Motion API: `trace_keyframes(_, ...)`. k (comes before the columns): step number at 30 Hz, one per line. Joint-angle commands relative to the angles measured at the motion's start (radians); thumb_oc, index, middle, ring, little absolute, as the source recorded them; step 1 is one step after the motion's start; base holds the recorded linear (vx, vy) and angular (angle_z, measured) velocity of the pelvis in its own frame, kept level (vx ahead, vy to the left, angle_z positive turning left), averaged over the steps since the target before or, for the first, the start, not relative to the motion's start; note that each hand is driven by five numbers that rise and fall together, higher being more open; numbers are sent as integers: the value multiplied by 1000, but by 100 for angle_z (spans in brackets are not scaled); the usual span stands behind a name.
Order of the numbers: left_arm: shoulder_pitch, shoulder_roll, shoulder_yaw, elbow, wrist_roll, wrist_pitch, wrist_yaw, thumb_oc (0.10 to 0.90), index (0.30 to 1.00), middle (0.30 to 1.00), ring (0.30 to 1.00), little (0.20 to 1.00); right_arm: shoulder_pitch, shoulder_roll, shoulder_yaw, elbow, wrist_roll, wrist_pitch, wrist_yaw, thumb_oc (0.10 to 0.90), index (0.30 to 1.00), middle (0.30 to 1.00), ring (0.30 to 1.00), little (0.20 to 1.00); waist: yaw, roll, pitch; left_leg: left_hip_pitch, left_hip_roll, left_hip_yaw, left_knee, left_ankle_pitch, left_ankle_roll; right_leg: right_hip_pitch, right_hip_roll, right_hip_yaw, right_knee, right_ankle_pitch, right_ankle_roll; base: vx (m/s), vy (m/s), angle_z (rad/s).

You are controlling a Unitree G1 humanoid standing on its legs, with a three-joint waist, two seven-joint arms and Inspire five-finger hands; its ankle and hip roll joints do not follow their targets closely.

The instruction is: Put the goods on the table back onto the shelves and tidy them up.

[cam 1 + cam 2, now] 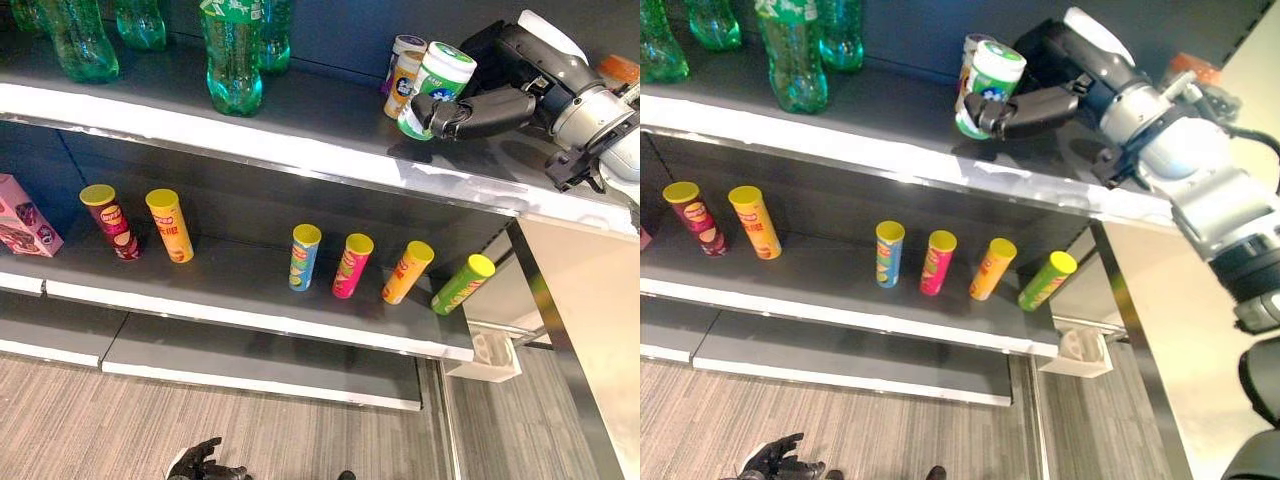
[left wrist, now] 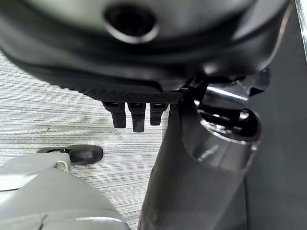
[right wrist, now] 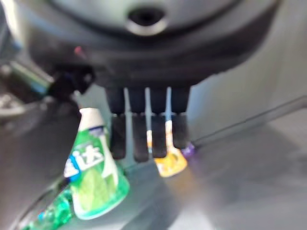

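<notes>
A: Item one, largest: dark grey metal shelving unit (image 1: 300,110), top board at 12 o'clock in the head views. What is logged on it?

B: Green translucent plastic bottles (image 1: 232,55) at 11 o'clock; a small orange-and-white canister (image 1: 403,78) at 1 o'clock, standing just behind the task's thing. On the middle board, six slim snack tubes with yellow lids (image 1: 350,265) are listed, all upright, plus a pink carton (image 1: 25,215) at 9 o'clock.

A: Item two, the right hand (image 1: 1025,110)?

B: It is clenched around the white-and-green cylindrical plastic tub (image 1: 987,88), fingers curled on one side, thumb on the other, as confirmed in the right wrist view (image 3: 96,172). The tub is held over the top board near its front edge; whether its base touches the board cannot be told.

A: Risk entry?

B: If release is made while the tub is tilted, a topple toward the front edge is judged likely. The orange-and-white canister could also be knocked by the fingers on withdrawal, being so close.

A: Orientation entry?

B: The long axis is near vertical, lid pointed up and tipped toward 1 o'clock, base toward 7.

A: Smallest item, the left hand (image 1: 205,462)?

B: Logged at 6 o'clock, low over the floor, fingers nearly fully spread, nothing held.
</notes>
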Motion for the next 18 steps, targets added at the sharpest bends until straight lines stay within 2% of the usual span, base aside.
trace_keyframes(1, -10, 73, -30, 0, 1, -43, 18, 800, 900, 900, 900, 900, -163, -19, 0, 80, 8, -27, -31, 400, 300, 300, 300, 300, 21, -56, -30, -66, -12, 45, -6, 11, 0, 108, -94, 4, 6, -101, 128, -1, 8, 4)
trace_keyframes(6, -5, 73, -22, 5, -5, -42, 20, 800, 900, 900, 900, 900, -146, -8, -14, 89, 5, -23, -34, 400, 300, 300, 300, 300, 28, -64, -22, -72, -15, 41, -8, 12, 2, 103, -97, -1, 6, -97, 129, 1, 0, 1)
trace_keyframes(18, -5, 76, -18, -2, -11, -45, 25, 800, 900, 900, 900, 900, -164, -10, 34, 80, -28, -17, -22, 400, 300, 300, 300, 300, 26, -66, -11, -80, -24, 26, -12, 10, 7, 100, -102, -9, 9, -96, 131, 3, 3, 3)
